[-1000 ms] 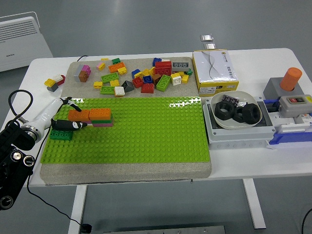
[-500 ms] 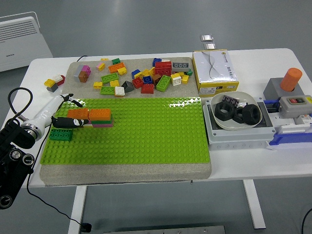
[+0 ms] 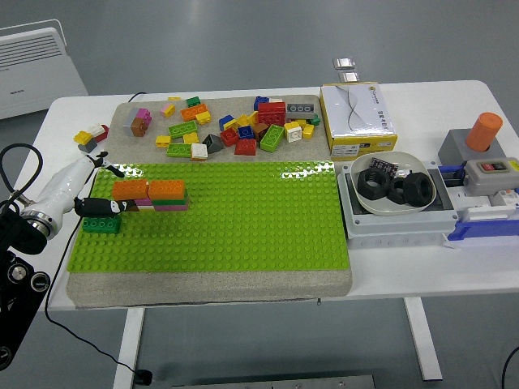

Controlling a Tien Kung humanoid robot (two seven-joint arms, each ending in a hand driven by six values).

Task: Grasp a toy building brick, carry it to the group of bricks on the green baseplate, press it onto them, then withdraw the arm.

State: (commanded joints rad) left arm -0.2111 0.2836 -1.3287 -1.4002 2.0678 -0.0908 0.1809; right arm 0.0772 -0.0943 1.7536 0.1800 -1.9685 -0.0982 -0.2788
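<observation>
Head view shows the left hand [image 3: 81, 188] drawn back toward the left edge of the green baseplate [image 3: 243, 235] since a second ago, when its dark fingers [image 3: 104, 207] lay against the orange brick [image 3: 130, 190]; now they reach only the brick's left end, loosely extended and grasping nothing. That orange brick sits pressed onto the group of bricks [image 3: 166, 196] at the baseplate's upper left, level with a second orange brick beside it, so two orange bricks top the stack, with green and pink layers under them. One dark green brick [image 3: 101, 224] stands alone on the baseplate just below the fingers, unmoved. Behind the baseplate, a loose pile of bricks [image 3: 235, 130] in many colours, too many to count surely, lies on the grey mat [image 3: 130, 113], and a few more sit on the desk [image 3: 422, 267] at its left. One yellow and white box [image 3: 357, 117], one white bowl [image 3: 395, 188] holding two or three black parts, and one orange button [image 3: 484, 131] stand to the right. No right hand shows.
</observation>
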